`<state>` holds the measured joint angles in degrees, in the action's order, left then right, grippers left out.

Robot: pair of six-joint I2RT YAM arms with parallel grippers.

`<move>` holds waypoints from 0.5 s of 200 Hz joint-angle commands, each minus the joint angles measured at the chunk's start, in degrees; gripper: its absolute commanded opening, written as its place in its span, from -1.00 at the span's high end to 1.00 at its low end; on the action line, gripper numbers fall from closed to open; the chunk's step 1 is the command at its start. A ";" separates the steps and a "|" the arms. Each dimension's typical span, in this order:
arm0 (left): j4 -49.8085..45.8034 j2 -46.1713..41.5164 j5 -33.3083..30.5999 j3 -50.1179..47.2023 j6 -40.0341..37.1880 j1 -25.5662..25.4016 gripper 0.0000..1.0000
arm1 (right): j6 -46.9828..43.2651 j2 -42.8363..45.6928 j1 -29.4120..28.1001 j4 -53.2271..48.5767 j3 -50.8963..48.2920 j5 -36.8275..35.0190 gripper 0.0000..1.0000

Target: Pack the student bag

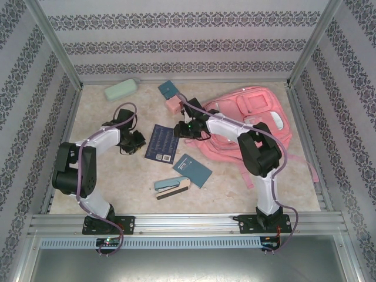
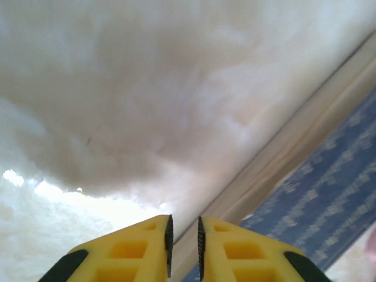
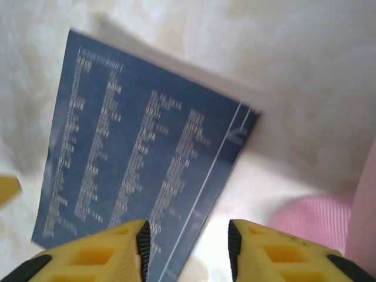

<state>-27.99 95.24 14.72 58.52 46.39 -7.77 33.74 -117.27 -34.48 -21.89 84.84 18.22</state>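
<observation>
Pink fabric marks the bag (image 1: 252, 117), which lies flat at the far right of the table (image 1: 135, 182) in the top view, its straps trailing toward the near right. The right gripper (image 1: 180, 129) sits just left of the bag, over the far end of a dark blue booklet (image 1: 161, 143). The left gripper (image 1: 134, 141) is just left of that booklet. A teal notebook (image 1: 192, 170) and a stapler (image 1: 171, 187) lie nearer, a green case (image 1: 120, 90) lies far left, and a small pink box (image 1: 173, 106) lies far middle. In the left wrist view the yellow fingers (image 2: 147, 252) stand almost together with only a thin slit between them and nothing in it. They are low over the table, with the booklet's edge to the right. In the right wrist view the jaws are apart and empty over the booklet's corner, with pink cloth at the right edge. The bag looks soft and floppy, and light while unfilled, so it will likely sag and slide rather than hold its shape. The best holds seem to be a strap or the rim of the opening, with one arm holding the mouth open while the other feeds things in.
</observation>
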 commanded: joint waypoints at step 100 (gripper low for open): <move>2.70 6.36 8.14 2.20 -15.18 -1.04 0.11 | 15.70 -0.81 -5.13 10.64 -8.43 -5.36 0.05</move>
<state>-26.50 100.03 21.02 61.60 34.06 -7.99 46.87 -117.10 -39.86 -12.10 77.34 15.68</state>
